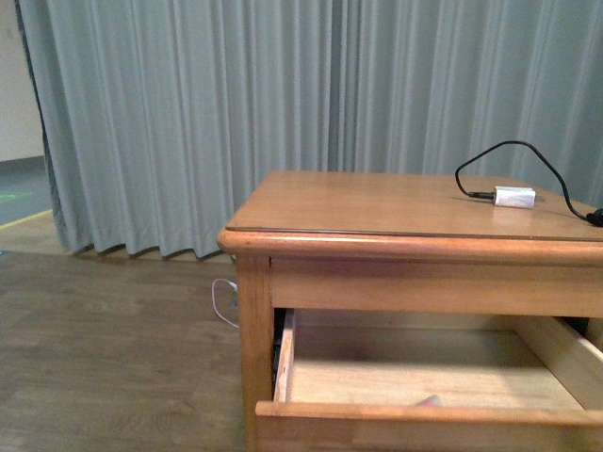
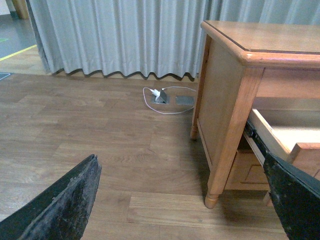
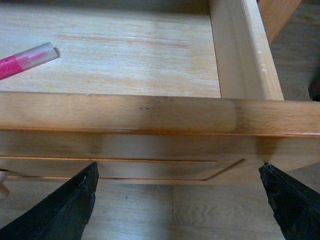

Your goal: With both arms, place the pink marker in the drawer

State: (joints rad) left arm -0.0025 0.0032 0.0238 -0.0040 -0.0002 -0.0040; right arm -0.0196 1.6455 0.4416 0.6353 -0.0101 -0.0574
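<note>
The wooden drawer (image 1: 415,411) of the table stands pulled open. The pink marker (image 3: 22,61) lies flat on the drawer floor; its pale cap end points to the drawer's middle. In the front view only a small pinkish tip (image 1: 429,401) shows over the drawer front. My right gripper (image 3: 177,210) is open and empty, in front of and just below the drawer's front panel (image 3: 150,112). My left gripper (image 2: 180,200) is open and empty, low over the floor beside the table leg (image 2: 220,165), with the open drawer (image 2: 280,137) by its one finger. Neither arm shows in the front view.
A white charger (image 1: 514,196) with a black cable lies on the tabletop (image 1: 377,202) at the back right. Grey curtains (image 1: 236,113) hang behind. A white cable and floor socket (image 2: 162,96) lie on the wooden floor left of the table.
</note>
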